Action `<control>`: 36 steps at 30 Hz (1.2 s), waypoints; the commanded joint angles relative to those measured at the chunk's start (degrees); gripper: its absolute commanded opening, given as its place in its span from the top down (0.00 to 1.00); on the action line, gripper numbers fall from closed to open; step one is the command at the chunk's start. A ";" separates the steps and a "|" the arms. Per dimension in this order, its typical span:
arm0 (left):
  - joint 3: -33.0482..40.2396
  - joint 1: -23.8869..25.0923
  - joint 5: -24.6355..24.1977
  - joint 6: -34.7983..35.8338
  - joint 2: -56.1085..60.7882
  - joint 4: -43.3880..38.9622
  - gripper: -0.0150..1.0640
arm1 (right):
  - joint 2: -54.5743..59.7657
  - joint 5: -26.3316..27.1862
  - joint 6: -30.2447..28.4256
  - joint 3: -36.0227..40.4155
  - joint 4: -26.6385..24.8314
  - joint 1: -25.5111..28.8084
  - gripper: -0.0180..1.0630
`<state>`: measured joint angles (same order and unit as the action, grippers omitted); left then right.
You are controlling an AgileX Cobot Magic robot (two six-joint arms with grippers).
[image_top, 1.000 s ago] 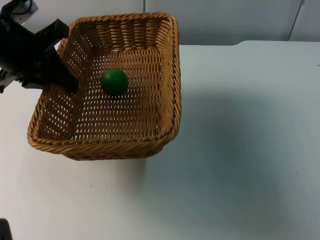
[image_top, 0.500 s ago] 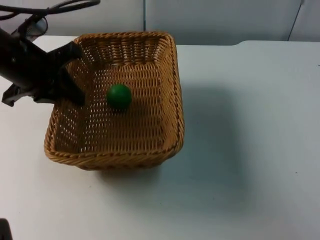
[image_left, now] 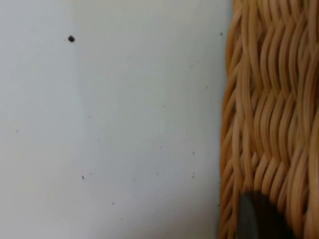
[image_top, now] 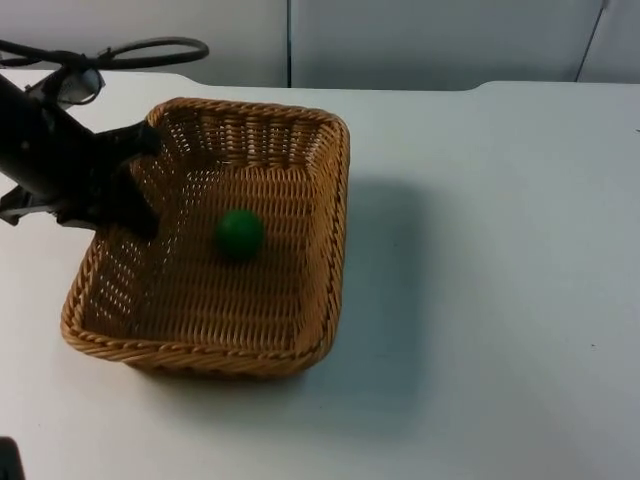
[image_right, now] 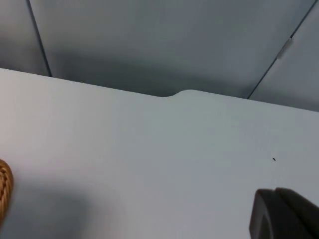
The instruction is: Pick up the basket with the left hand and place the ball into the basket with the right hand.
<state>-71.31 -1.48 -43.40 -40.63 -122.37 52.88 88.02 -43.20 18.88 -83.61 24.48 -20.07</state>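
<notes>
A brown wicker basket [image_top: 320, 250] stands at the left of the table in the top view. On its woven floor lies a green ball [image_top: 240, 232]. My left gripper [image_top: 138, 200] is shut on the basket's left wall, one finger inside and one outside. The left wrist view looks along the woven basket wall [image_left: 269, 99] onto the white table, with a black fingertip [image_left: 259, 219] against the wicker. A black fingertip [image_right: 284, 214] of my right gripper stands over the bare table in the right wrist view, where a bit of the basket rim [image_right: 4, 184] also shows.
The white table [image_top: 500, 280] stretches bare to the right of the basket. A grey partition wall [image_top: 430, 40] closes off the far edge. The basket casts a shadow on the table to its right.
The basket has come down and toward the table's front with my left gripper, and now looks flatter. The ball has stayed near the middle of its floor.
</notes>
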 commanded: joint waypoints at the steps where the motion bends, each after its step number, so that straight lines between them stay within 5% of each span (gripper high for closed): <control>1: -0.44 -0.41 -2.01 0.65 0.14 0.15 0.99 | 0.16 0.64 -0.82 0.34 -0.81 0.21 0.99; 13: -0.44 -0.41 -5.98 1.03 -3.80 0.15 0.96 | 0.16 0.64 -2.59 0.34 -2.04 -0.43 0.99; 25: -0.47 -0.41 -5.79 2.76 -3.80 0.36 0.39 | 0.16 1.47 -2.73 0.34 -1.79 -1.90 0.99; 36: -0.70 -0.30 -5.79 3.27 -3.80 0.36 0.38 | 0.16 1.47 -2.84 0.34 -1.74 -1.90 0.99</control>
<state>-71.89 -1.48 -48.93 -37.53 -126.31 53.64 88.02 -42.39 16.46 -83.61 22.47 -21.64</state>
